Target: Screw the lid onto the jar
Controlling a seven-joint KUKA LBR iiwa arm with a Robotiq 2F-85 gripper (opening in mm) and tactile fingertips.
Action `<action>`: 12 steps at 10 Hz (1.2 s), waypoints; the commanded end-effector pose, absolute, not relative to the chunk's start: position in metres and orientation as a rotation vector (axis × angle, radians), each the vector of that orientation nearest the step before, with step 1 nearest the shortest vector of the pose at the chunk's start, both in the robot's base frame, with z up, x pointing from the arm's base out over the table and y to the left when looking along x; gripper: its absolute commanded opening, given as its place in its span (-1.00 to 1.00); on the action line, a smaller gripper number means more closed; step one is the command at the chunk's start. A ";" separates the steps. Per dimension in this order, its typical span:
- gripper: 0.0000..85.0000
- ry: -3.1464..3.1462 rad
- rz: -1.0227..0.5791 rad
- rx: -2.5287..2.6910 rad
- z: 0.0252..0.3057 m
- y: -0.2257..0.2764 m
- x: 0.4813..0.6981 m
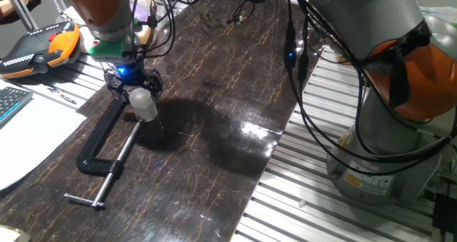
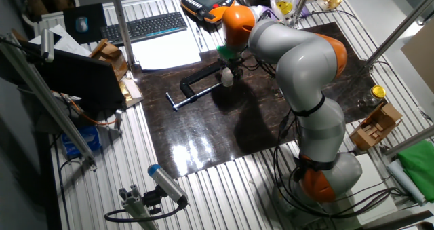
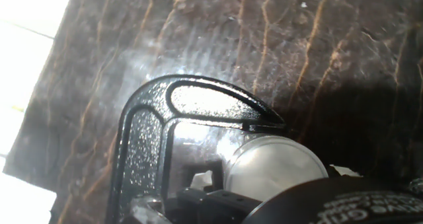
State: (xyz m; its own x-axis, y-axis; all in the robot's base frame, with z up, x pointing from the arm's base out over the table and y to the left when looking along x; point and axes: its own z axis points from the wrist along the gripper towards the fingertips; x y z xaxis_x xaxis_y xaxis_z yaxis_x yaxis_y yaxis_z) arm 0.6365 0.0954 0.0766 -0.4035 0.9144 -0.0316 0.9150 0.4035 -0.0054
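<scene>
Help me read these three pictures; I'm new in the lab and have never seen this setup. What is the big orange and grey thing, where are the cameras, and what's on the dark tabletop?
The orange and grey machine is a robot arm standing beside a dark table. Two pictures come from fixed cameras on different sides; the third looks along the fingers from the hand. On the table lies a black C-clamp. The small whitish jar stands at the clamp's jaw end, apparently gripped in it. The gripper sits right above the jar; its fingers are wide open, but whether they hold the lid cannot be told. In the hand view, the pale round top shows beside the clamp's curved frame.
</scene>
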 end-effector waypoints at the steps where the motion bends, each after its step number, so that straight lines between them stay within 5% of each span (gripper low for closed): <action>1: 1.00 2.894 -0.027 1.151 0.077 0.095 0.636; 12: 0.99 2.966 -0.039 0.961 0.077 0.096 0.636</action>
State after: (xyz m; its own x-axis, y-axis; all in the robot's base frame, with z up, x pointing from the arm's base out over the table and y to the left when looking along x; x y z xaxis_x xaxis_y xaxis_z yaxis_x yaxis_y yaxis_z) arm 0.6363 0.0958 0.0766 -0.7381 0.6741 -0.0294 0.6746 0.7380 -0.0164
